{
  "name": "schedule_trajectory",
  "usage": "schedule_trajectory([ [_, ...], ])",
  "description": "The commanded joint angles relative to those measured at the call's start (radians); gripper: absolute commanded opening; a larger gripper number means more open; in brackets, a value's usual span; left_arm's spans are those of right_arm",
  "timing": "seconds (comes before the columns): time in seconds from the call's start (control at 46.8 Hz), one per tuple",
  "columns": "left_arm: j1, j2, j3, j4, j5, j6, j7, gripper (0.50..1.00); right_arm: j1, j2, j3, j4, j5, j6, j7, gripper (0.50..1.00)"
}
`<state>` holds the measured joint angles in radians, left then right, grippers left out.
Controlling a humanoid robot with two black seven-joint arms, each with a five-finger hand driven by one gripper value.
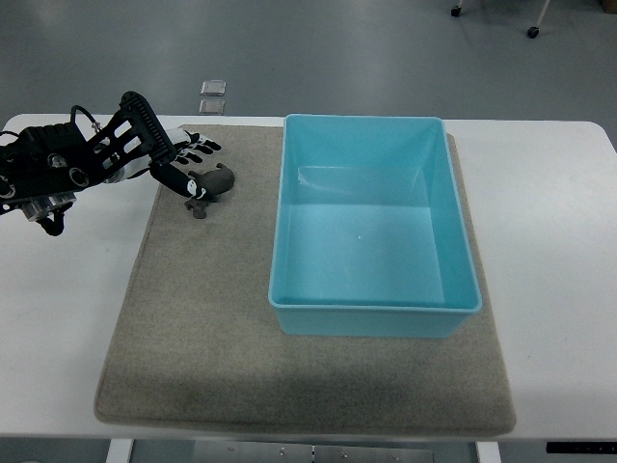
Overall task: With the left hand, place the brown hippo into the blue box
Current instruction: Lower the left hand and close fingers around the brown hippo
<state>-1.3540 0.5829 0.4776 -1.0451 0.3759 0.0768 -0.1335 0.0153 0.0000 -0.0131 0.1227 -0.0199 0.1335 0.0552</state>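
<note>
Hippo (211, 188) — brown, small, lying on the grey felt mat (212, 318), well left of the blue box (463, 241) and level with its far half. Not in the box. Head or legs hard to tell apart at this size, only a dark lump with a stub pointing down toward the mat's near side.

Left hand (183, 159) right at the toy, reaching in from the left edge on a black, cable-strung arm (67, 164). Fingers (201, 147) stretched out flat past the hippo's far side, thumb (172, 178) dropped low against the toy's left flank. Touching it, by the look of things, but not wrapped round it — no firm grasp to be seen, hand fairly wide.

Blue box sitting square on the mat's right part, open top, pale floor bare. White table (549, 251) under everything, mat edge running just right of the hand's wrist. Beyond the table's far rim, left of the box's far corner, two little square floor plates (213, 96) on grey floor.
</note>
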Motion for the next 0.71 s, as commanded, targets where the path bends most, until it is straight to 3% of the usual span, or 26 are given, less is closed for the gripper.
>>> schedule_trajectory([
  [0.0, 0.001, -0.002, 0.001, 0.002, 0.001, 0.000, 0.000, 0.894, 0.000, 0.000, 0.001, 0.000, 0.000, 0.000, 0.000, 0.936],
  [0.684, -0.007, -0.005, 0.003, 0.010, 0.003, -0.003, 0.032, 0.759, 0.000, 0.000, -0.001, 0.000, 0.000, 0.000, 0.000, 0.936],
])
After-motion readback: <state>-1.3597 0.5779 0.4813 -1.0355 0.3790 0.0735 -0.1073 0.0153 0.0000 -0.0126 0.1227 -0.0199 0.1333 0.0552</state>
